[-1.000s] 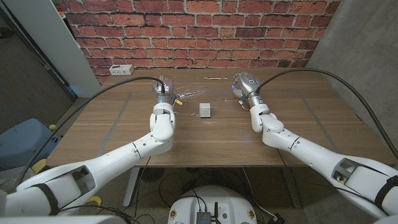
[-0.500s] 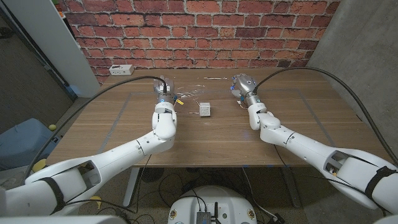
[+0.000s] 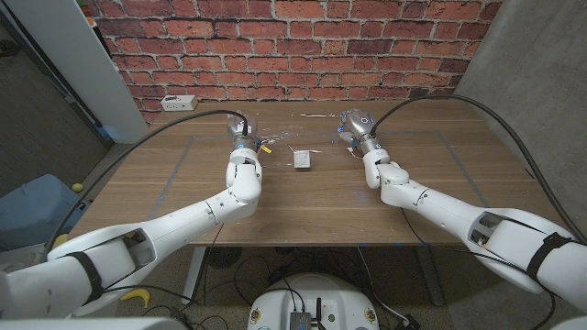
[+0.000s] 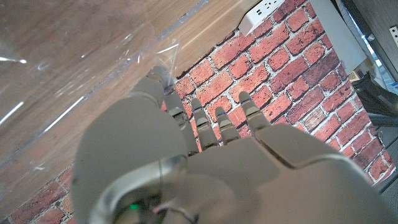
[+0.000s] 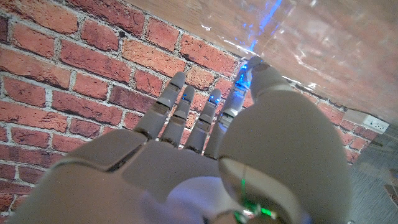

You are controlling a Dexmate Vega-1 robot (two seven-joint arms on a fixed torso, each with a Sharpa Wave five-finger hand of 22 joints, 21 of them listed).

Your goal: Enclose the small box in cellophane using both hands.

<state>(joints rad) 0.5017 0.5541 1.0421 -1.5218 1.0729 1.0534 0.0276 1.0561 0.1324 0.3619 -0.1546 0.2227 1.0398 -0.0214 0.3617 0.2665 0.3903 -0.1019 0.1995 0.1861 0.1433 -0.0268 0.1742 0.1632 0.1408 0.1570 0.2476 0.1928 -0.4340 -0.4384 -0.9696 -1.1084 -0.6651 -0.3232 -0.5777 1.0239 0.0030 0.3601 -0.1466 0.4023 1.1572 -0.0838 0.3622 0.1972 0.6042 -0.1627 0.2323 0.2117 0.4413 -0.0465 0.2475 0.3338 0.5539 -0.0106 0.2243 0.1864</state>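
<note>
The small white cardboard box (image 3: 303,160) sits mid-table on the clear, crinkled cellophane sheet (image 3: 284,128), between the two hands. The robot's left hand (image 3: 239,130) pinches a corner of the film between thumb and finger, the other fingers straight, as the left wrist view shows. The right hand (image 3: 357,126) looks to be pinching the opposite edge the same way. Over the last second both hands have crept slightly toward each other and down, while the box has barely moved. I'd judge the film is gripped but the fold over the box not yet begun.
</note>
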